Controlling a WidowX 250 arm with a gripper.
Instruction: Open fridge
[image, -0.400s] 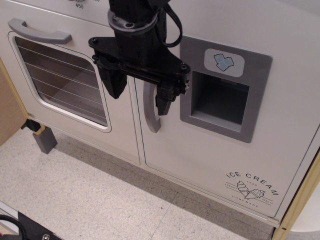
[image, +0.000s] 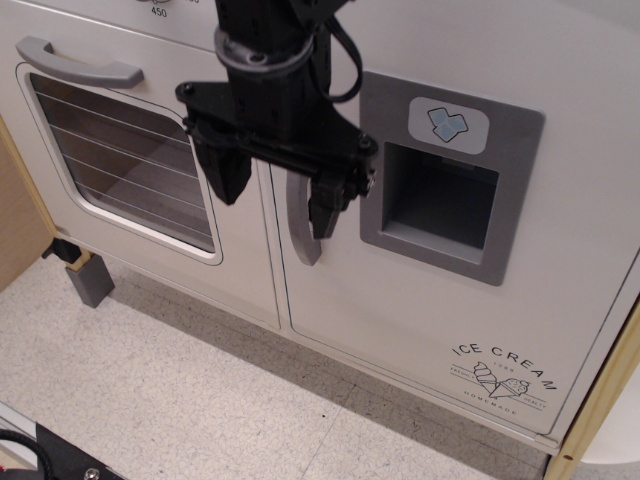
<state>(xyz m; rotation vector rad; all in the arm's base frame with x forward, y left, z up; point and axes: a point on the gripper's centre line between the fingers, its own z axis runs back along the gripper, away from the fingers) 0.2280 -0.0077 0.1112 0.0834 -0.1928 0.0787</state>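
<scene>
The fridge (image: 420, 300) is a large white toy door on the right with a grey recessed dispenser panel (image: 450, 190), a blue-marked badge (image: 448, 124) and an "ICE CREAM" logo (image: 505, 375). The door is shut. Its curved grey vertical handle (image: 300, 225) stands at the door's left edge, its upper part hidden by my arm. My black gripper (image: 275, 195) is open, one finger (image: 228, 170) left of the handle over the oven door and the other finger (image: 327, 208) on the handle's right side.
A white oven door (image: 120, 150) with a wire-shelf window and a horizontal grey handle (image: 75, 62) is at the left. A grey foot (image: 88, 278) stands on the speckled floor (image: 200, 390). A wooden edge (image: 600, 400) runs at the right.
My gripper has shifted slightly left and a little down along the handle. The fridge door has not moved.
</scene>
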